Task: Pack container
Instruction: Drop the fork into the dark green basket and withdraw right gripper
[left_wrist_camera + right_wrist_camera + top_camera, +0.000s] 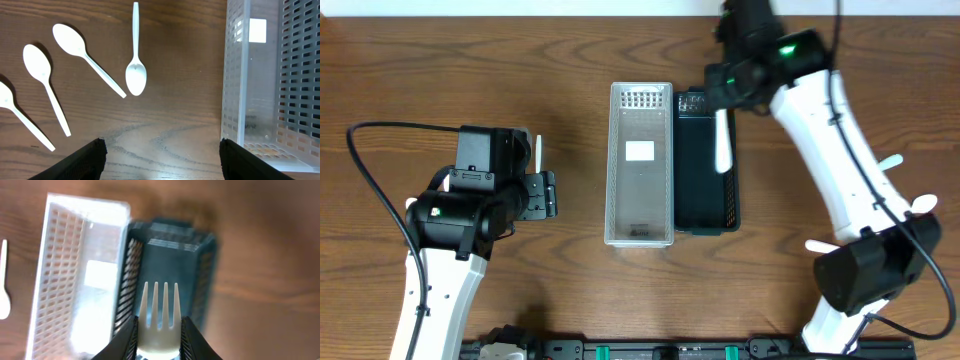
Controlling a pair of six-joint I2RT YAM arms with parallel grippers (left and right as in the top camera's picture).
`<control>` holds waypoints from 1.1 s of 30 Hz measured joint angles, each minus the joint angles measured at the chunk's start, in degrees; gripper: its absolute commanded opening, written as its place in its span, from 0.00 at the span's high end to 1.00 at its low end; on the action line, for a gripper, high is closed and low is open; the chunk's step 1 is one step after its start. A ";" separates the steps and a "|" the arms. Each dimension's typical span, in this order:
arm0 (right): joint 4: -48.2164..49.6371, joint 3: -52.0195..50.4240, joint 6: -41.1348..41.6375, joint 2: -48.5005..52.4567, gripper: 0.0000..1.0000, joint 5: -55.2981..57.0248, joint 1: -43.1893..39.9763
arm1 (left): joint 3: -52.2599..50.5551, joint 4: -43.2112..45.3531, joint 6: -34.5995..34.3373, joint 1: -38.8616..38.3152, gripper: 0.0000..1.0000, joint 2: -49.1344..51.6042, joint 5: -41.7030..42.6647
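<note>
Four white plastic spoons lie on the wood ahead of the left gripper. One white plastic fork sits clamped between the fingers of the right gripper. Two slotted baskets stand side by side beyond that fork: one white basket and one black basket. Three more white utensil ends poke out beside the right arm, well behind its gripper; their kind cannot be told.

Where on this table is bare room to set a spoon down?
Free: wood between the spoons and the white basket; the strip in front of the black basket. Crowded: utensils beside the right arm.
</note>
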 measured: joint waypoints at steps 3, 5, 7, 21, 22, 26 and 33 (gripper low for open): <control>1.75 -5.20 5.70 0.02 0.99 0.48 1.84 | 0.00 -0.22 0.00 0.00 0.25 0.00 0.00; 3.56 -9.70 8.46 0.33 0.98 0.74 2.32 | 0.00 -0.26 0.00 0.00 0.25 0.00 0.00; 5.07 -13.75 10.10 0.72 0.86 0.85 2.38 | 0.00 -0.31 0.00 0.00 0.25 0.00 0.00; 6.95 -14.58 8.07 1.44 0.01 0.96 2.01 | 0.00 -0.39 0.00 0.00 0.24 0.00 0.00; 6.10 -12.11 7.10 1.44 0.01 1.05 1.75 | 0.00 -0.42 -0.02 0.00 0.24 0.00 0.00; 2.34 -1.07 6.05 1.29 0.01 2.19 -1.73 | 0.02 -0.42 -0.02 0.00 0.24 0.00 0.02; -6.91 4.66 16.46 -1.49 0.01 4.31 -20.09 | 0.02 -0.39 0.00 0.00 0.24 0.00 0.02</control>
